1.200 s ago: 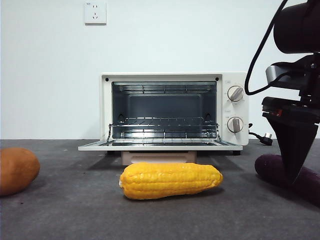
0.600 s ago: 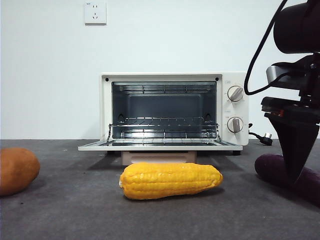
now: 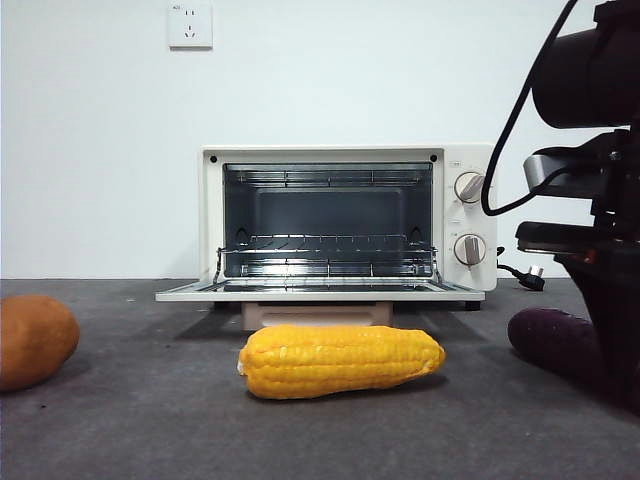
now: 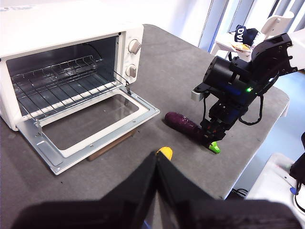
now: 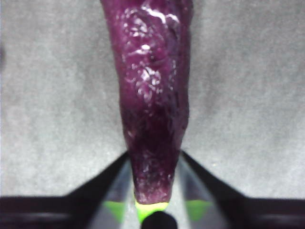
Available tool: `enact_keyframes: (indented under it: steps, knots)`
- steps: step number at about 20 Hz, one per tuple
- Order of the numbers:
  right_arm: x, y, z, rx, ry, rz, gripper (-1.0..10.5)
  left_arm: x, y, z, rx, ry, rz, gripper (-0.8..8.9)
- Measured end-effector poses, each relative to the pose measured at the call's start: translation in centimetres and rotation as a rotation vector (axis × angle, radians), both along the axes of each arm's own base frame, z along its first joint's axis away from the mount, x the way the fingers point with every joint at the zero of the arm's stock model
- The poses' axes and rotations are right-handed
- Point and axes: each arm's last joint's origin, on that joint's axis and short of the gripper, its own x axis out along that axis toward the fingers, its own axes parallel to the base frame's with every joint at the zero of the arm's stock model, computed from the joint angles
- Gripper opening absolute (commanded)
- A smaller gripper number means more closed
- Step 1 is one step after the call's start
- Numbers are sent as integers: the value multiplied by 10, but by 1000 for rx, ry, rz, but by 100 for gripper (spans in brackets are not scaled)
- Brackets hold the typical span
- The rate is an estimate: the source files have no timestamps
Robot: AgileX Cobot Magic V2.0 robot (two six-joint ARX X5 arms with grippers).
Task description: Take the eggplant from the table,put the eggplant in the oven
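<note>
The eggplant is lying on the table at the right of the front view, its rounded end pointing toward the centre of the frame and its far end hidden behind the dark arm. The right gripper is standing over the stem end: in the right wrist view its two jaws are sitting on either side of the narrow purple tip, narrow and close against it, with bright green showing between them. Whether they are pressing it firmly cannot be told. In the left wrist view the same gripper is reaching down onto the eggplant at centre right, close to the table's right edge.

The oven is sitting at the centre of the front view with its door lying flat open toward the camera and the wire rack bare inside. The corn is lying across the table just in front of the open door, at lower centre. An open strip of table is lying between the corn's right tip and the eggplant. A brown potato-like lump is resting at the left edge.

The left gripper is hanging at the bottom of its own view, jaws pressed together.
</note>
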Motion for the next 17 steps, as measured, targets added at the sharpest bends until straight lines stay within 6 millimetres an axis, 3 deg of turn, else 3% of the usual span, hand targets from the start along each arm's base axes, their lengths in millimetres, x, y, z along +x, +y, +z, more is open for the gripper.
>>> enact_keyframes:
  steps: [11,17]
  knots:
    - [-12,1,8,-34,39,40,-16,0,0,0,3,-2,3,-6]
    - [-33,-3,77,210,-19,138,-16,0,0,0,3,-2,3,-6]
